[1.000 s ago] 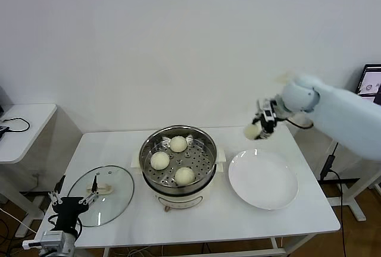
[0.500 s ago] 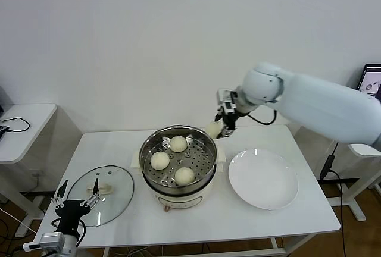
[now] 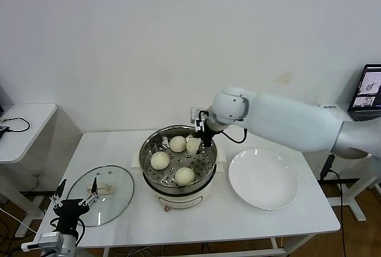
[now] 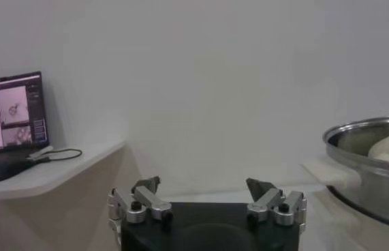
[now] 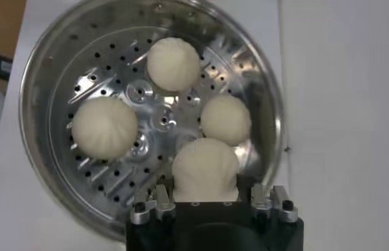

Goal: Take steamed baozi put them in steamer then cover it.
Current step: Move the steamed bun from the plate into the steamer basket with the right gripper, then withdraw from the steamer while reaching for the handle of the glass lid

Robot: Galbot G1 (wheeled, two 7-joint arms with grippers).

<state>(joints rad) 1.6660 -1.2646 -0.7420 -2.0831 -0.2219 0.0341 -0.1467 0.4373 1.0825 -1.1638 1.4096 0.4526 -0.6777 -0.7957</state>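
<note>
The steamer (image 3: 149,144) stands mid-table on its cream pot base, with three baozi (image 3: 159,160) on its perforated floor. My right gripper (image 3: 195,144) is shut on a fourth baozi (image 5: 205,168) and holds it over the basket's back right part, above the rim. In the right wrist view the three resting baozi (image 5: 104,127) lie around the basket (image 5: 51,82) centre. The glass cover (image 3: 116,200) lies flat on the table's front left, its cream handle up. My left gripper (image 3: 71,200) is open and empty, low at the front left beside the cover; it also shows in the left wrist view (image 4: 206,198).
A flat white plate (image 3: 263,179) lies bare to the right of the steamer. A small white side table (image 3: 24,126) stands at the far left. A laptop (image 3: 369,87) sits at the far right. The steamer's rim (image 4: 378,133) shows in the left wrist view.
My right arm has swung left from above the plate's far side to over the steamer, carrying the fourth baozi. The left gripper has barely moved.
</note>
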